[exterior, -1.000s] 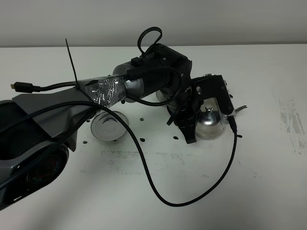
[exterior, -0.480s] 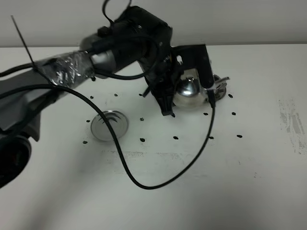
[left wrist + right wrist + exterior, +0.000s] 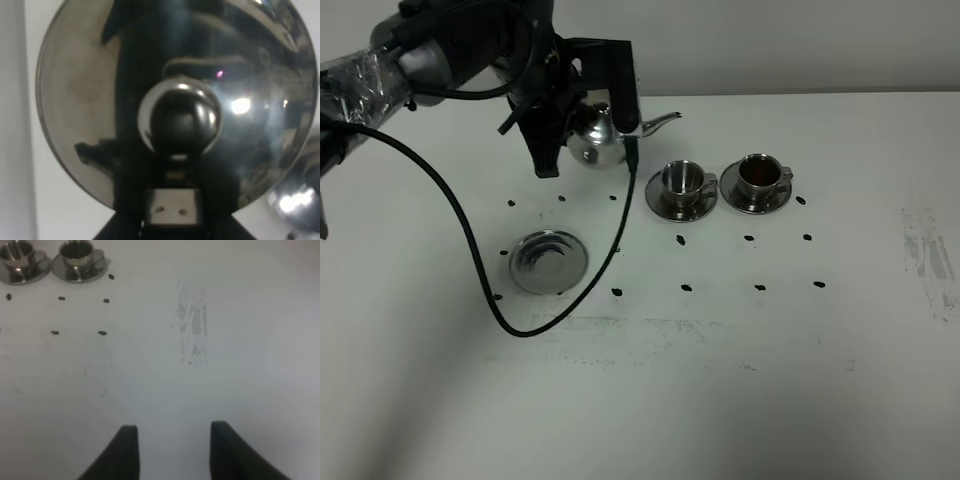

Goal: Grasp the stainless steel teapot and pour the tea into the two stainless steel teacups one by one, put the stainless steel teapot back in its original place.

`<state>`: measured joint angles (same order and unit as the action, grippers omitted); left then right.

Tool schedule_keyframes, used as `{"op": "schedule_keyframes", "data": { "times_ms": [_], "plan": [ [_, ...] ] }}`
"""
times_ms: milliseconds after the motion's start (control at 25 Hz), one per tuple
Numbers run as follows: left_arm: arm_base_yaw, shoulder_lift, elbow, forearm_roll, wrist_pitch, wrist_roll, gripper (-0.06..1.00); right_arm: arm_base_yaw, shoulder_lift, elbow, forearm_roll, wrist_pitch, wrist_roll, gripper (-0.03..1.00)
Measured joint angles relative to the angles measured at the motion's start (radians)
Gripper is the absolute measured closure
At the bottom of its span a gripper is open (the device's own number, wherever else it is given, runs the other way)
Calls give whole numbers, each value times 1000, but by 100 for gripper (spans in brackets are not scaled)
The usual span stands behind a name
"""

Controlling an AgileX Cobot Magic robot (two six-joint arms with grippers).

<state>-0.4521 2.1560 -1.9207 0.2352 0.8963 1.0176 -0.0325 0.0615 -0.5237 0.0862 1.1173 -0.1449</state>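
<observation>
The stainless steel teapot (image 3: pixel 595 138) hangs in the air at the back left, spout pointing right toward the cups. My left gripper (image 3: pixel 585 115) is shut on it. In the left wrist view its lid and knob (image 3: pixel 180 122) fill the frame. The two teacups stand on saucers right of it: the left cup (image 3: pixel 682 180) looks shiny inside, the right cup (image 3: pixel 760 175) holds dark tea. Both also show in the right wrist view, the left cup (image 3: pixel 17 255) and the right cup (image 3: pixel 80 252). The flat steel disc (image 3: pixel 548 262) lies bare at front left. My right gripper (image 3: pixel 172 450) is open over bare table.
A black cable (image 3: pixel 520 325) hangs from the left arm and loops past the disc onto the table. Small dark spots (image 3: pixel 685 288) dot the white table around the cups. A grey smudge (image 3: pixel 925 250) marks the right side and also shows in the right wrist view (image 3: pixel 192 330).
The left arm has swung with the teapot from over the cups to the back left, leaving both cups in plain view. The right cup now shows dark tea.
</observation>
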Motion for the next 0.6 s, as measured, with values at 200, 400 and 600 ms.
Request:
{"op": "schedule_keyframes", "data": {
  "times_ms": [200,400,600],
  "plan": [
    [25,1,0,94,-32,58,77,0,0,0,0,0,0,64],
    [24,23,0,155,-49,173,77,0,0,0,0,0,0,64],
    [19,58,0,214,-96,188,77,0,0,0,0,0,0,64]
  ]
}}
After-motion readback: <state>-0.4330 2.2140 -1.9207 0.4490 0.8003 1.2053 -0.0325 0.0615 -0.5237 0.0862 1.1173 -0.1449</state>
